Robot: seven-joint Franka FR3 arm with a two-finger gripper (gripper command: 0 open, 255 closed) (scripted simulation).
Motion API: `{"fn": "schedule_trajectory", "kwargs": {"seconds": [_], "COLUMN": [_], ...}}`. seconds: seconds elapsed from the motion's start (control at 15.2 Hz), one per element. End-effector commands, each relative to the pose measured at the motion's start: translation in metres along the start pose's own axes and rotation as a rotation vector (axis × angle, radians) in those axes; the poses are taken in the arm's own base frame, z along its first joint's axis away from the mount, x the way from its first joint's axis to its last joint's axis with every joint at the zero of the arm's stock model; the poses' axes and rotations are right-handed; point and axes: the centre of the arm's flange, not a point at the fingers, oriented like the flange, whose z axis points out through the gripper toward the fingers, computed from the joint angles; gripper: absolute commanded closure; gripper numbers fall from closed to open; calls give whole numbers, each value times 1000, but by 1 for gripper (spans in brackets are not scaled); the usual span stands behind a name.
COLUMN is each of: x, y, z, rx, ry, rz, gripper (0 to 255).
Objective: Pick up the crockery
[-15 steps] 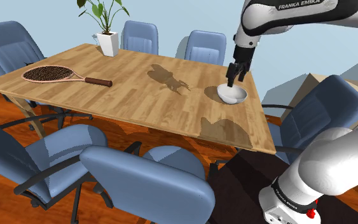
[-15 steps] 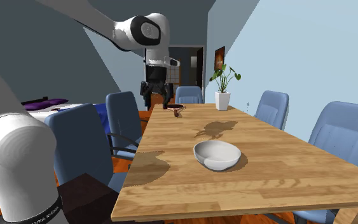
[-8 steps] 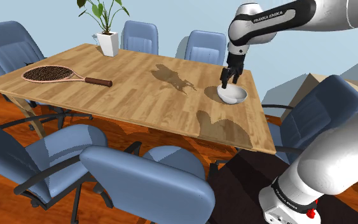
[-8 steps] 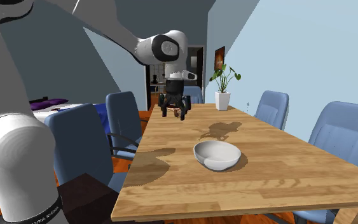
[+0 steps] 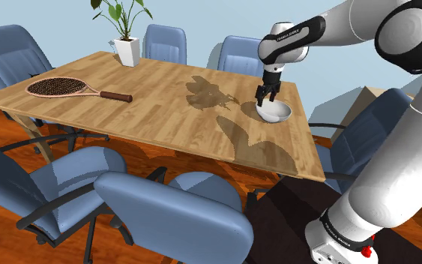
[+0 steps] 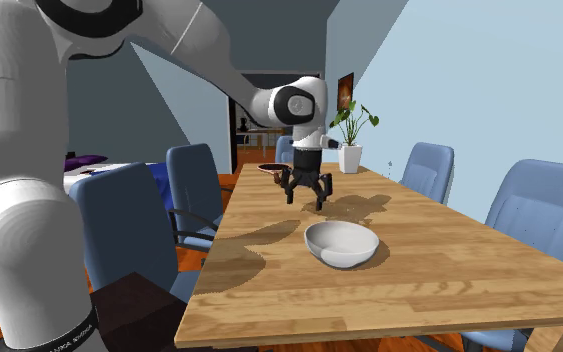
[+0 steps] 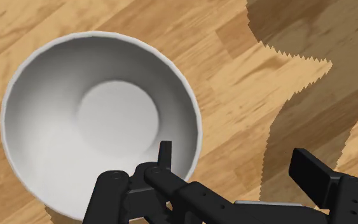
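Observation:
The crockery is a white bowl (image 5: 277, 112) (image 6: 344, 246), upright near the wooden table's (image 5: 164, 105) right end in the shoulder view. My black gripper (image 5: 264, 99) (image 6: 304, 199) hangs just above its rim, pointing down. In the wrist view the bowl (image 7: 101, 121) lies under the gripper (image 7: 233, 156). The gripper is open. One finger (image 7: 165, 153) is over the inside of the bowl and the other (image 7: 311, 168) is outside over the tabletop, so the rim lies between them. Neither finger touches the bowl.
A racket (image 5: 63, 88) lies at the table's far left in the shoulder view. A potted plant (image 5: 127, 41) (image 6: 350, 148) stands at the far corner. Blue office chairs (image 5: 164, 214) ring the table. The dark stand (image 5: 284, 217) is at the lower right.
The gripper has come down and moved leftward in the shoulder view, from well above the table to just over the bowl's rim. The bowl has not moved.

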Motion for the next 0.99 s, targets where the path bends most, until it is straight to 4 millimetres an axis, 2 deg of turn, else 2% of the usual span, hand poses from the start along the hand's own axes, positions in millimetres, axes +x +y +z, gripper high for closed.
{"fn": "schedule_trajectory", "kwargs": {"seconds": [0.0, 0.53, 0.66, 0.73, 0.92], "x": [17, 23, 23, 23, 23], "y": [17, 19, 19, 19, 19], "z": [11, 53, 53, 53, 53], "rx": [-2, -2, -2, -2, -2], "ry": [-1, -1, -1, -1, -1], "rz": [10, 12, 12, 12, 12], "gripper": [0, 0, 0, 255, 255]}}
